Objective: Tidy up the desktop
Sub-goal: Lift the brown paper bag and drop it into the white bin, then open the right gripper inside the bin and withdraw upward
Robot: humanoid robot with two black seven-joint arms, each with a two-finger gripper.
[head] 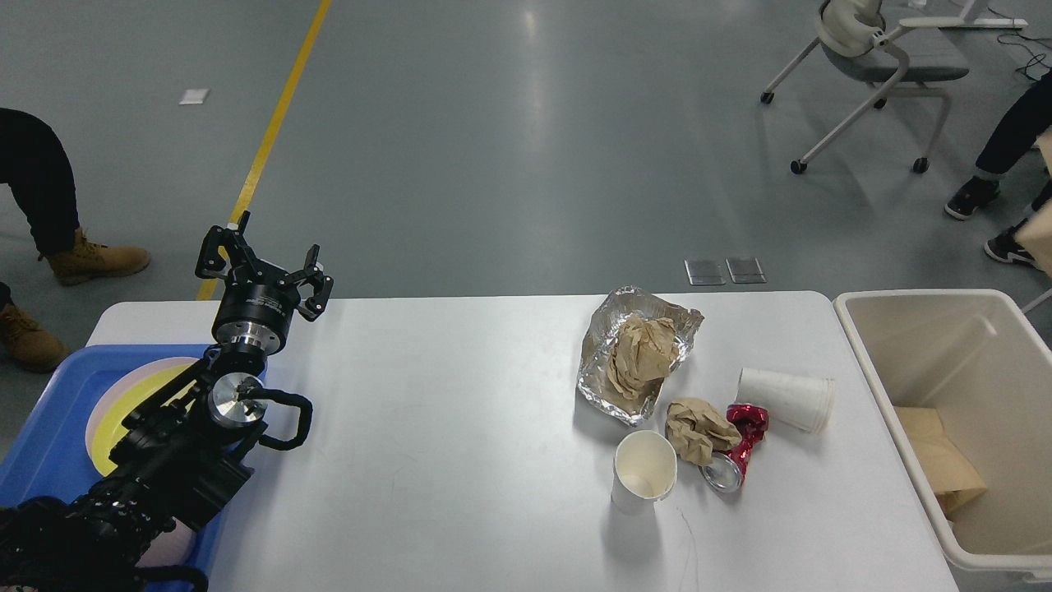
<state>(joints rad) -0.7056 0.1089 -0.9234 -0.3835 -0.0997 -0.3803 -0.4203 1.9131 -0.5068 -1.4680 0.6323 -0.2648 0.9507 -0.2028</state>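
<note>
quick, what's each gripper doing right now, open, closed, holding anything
Left gripper: open, holding nothing, raised over the desktop near its far left edge.
Right gripper: not in view, so its state cannot be told.

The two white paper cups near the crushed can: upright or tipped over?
One of each. The near cup stands upright, its open mouth facing up. The far cup lies on its side on the desktop, beside the red can.
</note>
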